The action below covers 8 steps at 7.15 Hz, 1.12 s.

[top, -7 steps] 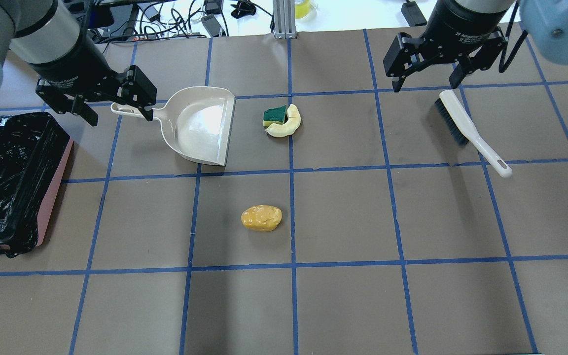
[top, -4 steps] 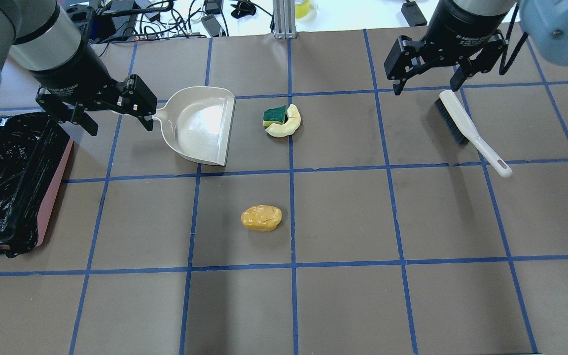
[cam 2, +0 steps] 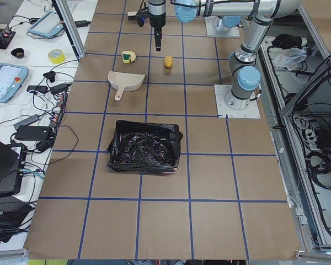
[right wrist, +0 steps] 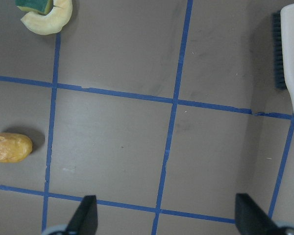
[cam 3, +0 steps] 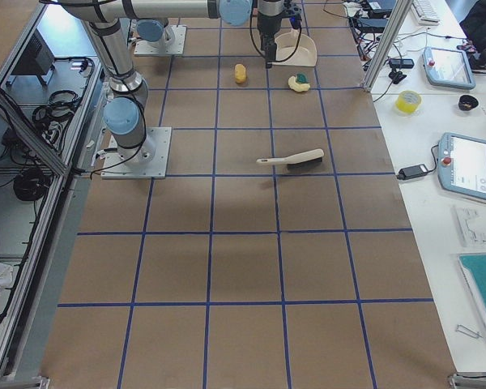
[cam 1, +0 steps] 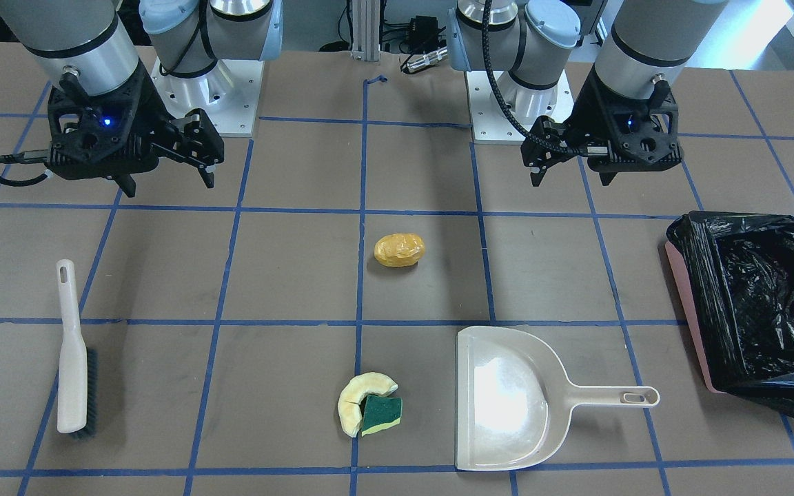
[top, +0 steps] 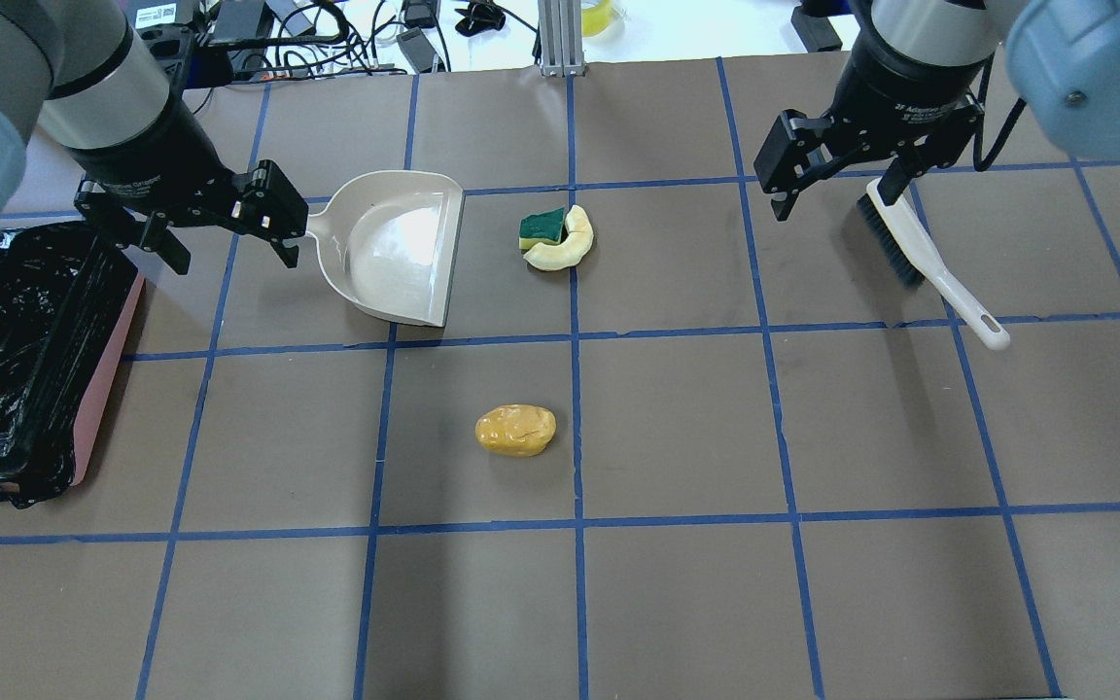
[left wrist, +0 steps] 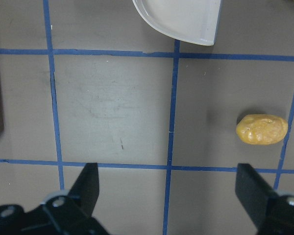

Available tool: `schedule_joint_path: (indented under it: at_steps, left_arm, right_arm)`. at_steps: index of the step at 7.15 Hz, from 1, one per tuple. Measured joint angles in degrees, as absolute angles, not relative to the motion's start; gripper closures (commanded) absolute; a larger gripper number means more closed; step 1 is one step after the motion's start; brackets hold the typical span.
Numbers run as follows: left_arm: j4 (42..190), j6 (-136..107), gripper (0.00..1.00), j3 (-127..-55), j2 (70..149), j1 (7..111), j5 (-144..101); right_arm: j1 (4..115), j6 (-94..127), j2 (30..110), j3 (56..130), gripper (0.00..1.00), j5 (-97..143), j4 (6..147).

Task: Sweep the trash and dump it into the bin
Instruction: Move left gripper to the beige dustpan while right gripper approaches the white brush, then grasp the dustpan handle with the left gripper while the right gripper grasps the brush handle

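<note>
The trash lies on the table: a yellow-orange lump (top: 515,431) near the middle, and a pale crescent slice (top: 568,249) touching a green-and-yellow sponge (top: 542,227) further back. The lump also shows in the left wrist view (left wrist: 261,129). The black-lined pink bin (top: 16,350) stands at the left edge. My left gripper (top: 229,251) is open and empty, high above bare table to the left of the lump. My right gripper (top: 834,199) is open and empty, high above bare table between the lump and the beige brush (top: 915,248).
The dustpan's mouth faces the slice and sponge. The brush (cam 1: 72,358) lies at an angle, handle toward the robot. Cables (top: 327,29) and an aluminium post (top: 560,39) sit beyond the table's far edge. Blue tape lines grid the brown table.
Both grippers have shifted slightly toward the near side, staying open. In the top view, the left one now covers the dustpan's handle; the right one now overlaps the brush head. Nothing on the table moved.
</note>
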<state>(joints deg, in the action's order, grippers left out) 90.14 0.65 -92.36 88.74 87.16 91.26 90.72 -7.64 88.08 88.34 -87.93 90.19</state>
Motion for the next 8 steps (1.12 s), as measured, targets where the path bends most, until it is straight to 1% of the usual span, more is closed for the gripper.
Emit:
schedule_joint_path:
  at_steps: [1, 3, 6, 8]
  left_arm:
    - [89.5, -1.0, 0.0, -92.0, 89.3, 87.0, 91.3]
    - [83.6, -11.9, 0.0, -91.8, 91.9, 85.9, 91.3]
    - [78.7, -31.8, 0.0, -93.0, 94.5, 83.8, 91.4]
    - [76.4, -43.4, 0.0, -94.1, 95.9, 82.4, 92.2]
  right_arm:
    - [90.7, -9.6, 88.2, 88.6, 0.0, -89.7, 90.2]
    - [90.8, -15.5, 88.1, 89.0, 0.0, -94.3, 90.3]
    - [90.9, -17.7, 87.0, 93.2, 0.0, -96.0, 91.8]
    - [89.8, -17.4, 82.5, 92.7, 0.0, -98.6, 101.5]
